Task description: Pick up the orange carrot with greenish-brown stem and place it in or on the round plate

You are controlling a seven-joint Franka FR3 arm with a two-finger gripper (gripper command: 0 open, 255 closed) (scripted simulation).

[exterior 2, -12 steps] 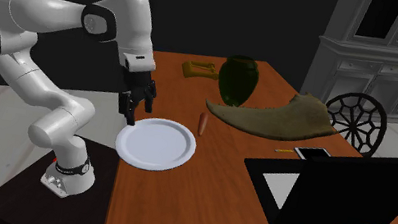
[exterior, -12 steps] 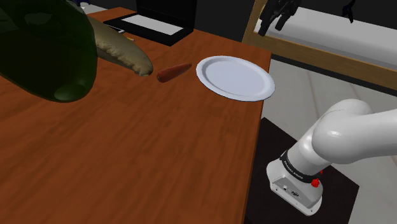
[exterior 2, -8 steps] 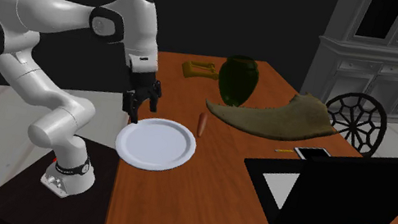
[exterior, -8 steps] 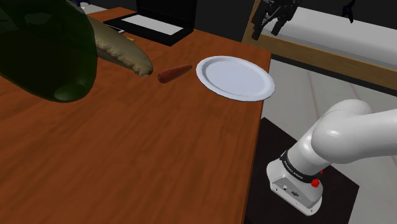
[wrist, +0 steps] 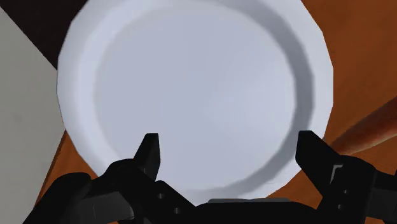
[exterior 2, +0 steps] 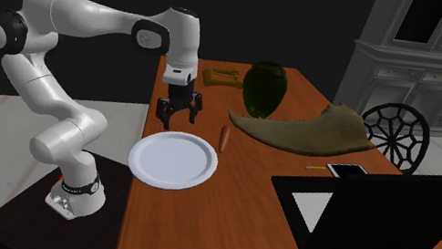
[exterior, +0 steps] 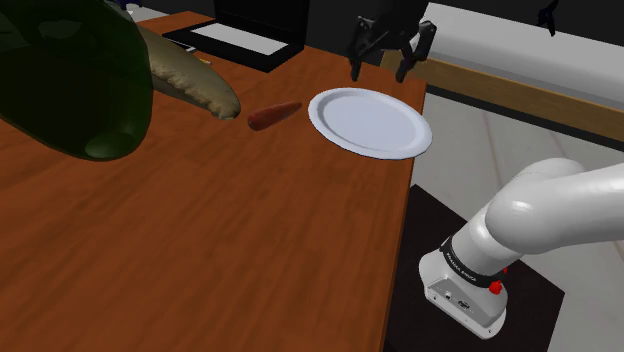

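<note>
Brown surface [exterior: 200, 250] bears the carrot [exterior: 273, 114] near the plate [exterior: 370, 122]; we judge the approach in hand, our tool [exterior: 380, 68] released and empty above the plate, and due next over the carrot.

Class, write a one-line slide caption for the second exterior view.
Open black gripper hovers above the white plate on the brown table, the orange carrot lying untouched beside the plate.
</note>
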